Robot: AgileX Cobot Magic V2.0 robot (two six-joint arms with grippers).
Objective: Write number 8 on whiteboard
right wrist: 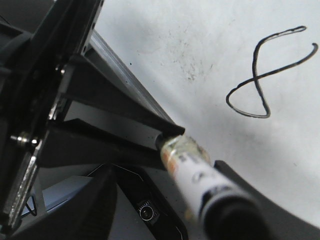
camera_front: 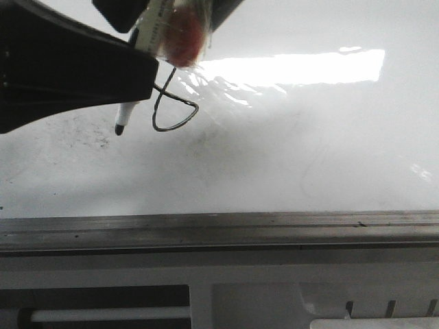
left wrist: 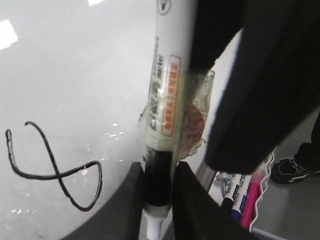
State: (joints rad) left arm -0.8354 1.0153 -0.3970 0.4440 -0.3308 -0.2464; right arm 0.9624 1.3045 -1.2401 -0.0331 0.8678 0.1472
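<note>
The whiteboard (camera_front: 288,151) fills most of the front view, glossy with a bright glare band, faint grey smudges and a grey metal edge rail (camera_front: 219,229) along its near side. The left gripper (left wrist: 159,197) has its fingers (left wrist: 131,205) closed on a marker (left wrist: 162,100), whose black tip (camera_front: 119,128) hangs just above the board at the left. The right gripper has its fingers at the marker's upper end. The number 8 (camera_front: 171,106) is drawn in thin black line just beside the tip, its top loop unclosed
</note>
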